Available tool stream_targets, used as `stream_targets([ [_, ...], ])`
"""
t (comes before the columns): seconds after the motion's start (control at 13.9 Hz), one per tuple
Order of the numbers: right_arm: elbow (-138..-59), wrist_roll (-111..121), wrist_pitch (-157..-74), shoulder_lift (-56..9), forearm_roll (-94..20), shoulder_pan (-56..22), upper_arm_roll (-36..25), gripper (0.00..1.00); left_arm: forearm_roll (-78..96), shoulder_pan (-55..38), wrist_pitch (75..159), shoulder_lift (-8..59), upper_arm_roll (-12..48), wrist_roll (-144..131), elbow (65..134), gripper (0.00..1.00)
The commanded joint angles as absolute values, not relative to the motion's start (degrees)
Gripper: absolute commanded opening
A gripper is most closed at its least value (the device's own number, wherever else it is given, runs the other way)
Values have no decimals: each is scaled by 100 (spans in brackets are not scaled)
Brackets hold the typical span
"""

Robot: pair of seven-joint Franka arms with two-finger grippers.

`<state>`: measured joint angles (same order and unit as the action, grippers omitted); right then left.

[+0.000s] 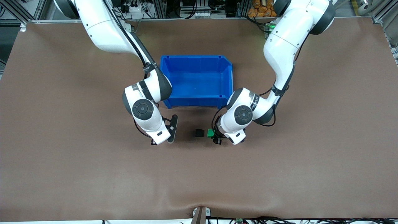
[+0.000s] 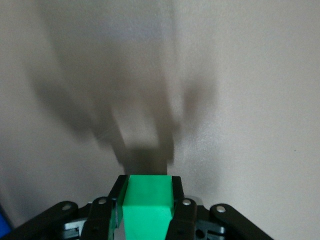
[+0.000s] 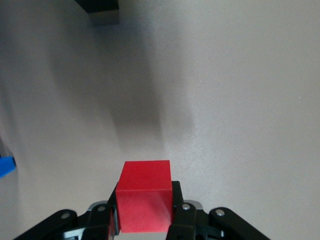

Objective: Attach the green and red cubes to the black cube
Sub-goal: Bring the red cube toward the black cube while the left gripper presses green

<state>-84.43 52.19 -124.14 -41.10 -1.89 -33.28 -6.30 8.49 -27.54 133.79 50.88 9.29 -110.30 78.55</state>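
Observation:
The black cube sits on the brown table, nearer the front camera than the blue bin. My left gripper is shut on the green cube, low at the table just beside the black cube on the left arm's side, with a small gap between them. In the left wrist view the green cube fills the space between the fingers of that gripper. My right gripper is shut on the red cube; the black cube lies ahead of it. In the front view the red cube is hidden under the right wrist.
The open blue bin stands close by, farther from the front camera than both grippers and the black cube. Its corner shows in the right wrist view. The brown table stretches wide around them.

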Motion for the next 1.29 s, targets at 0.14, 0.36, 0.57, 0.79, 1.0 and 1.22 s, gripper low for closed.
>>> stream_targets([
  [0.14, -7885, 4922, -12681, -4657, -167, -3366, -589, 0, 879, -2918, 13552, 5335, 817, -11223, 7515, 0],
  [0.36, -7682, 4861, -12682, -4869, -167, -3445, -571, 0, 879, -2988, 13640, 5432, 791, -11338, 7427, 0],
  [0.57, -7594, 4571, -12674, -4992, -176, -3506, -563, 0, 870, -3067, 13667, 5441, 782, -11426, 7435, 0],
  [0.79, -7594, 4457, -12674, -5036, -202, -3559, -562, 0, 835, -3111, 13658, 5432, 782, -11531, 7479, 0],
  [1.0, -7428, 4377, -12674, -5150, -228, -3621, -484, 0, 826, -3138, 13614, 5423, 782, -11610, 7488, 0],
  [1.22, -7243, 3868, -12665, -5282, -281, -3639, -325, 0, 826, -3138, 13579, 5388, 773, -11786, 7488, 0],
])
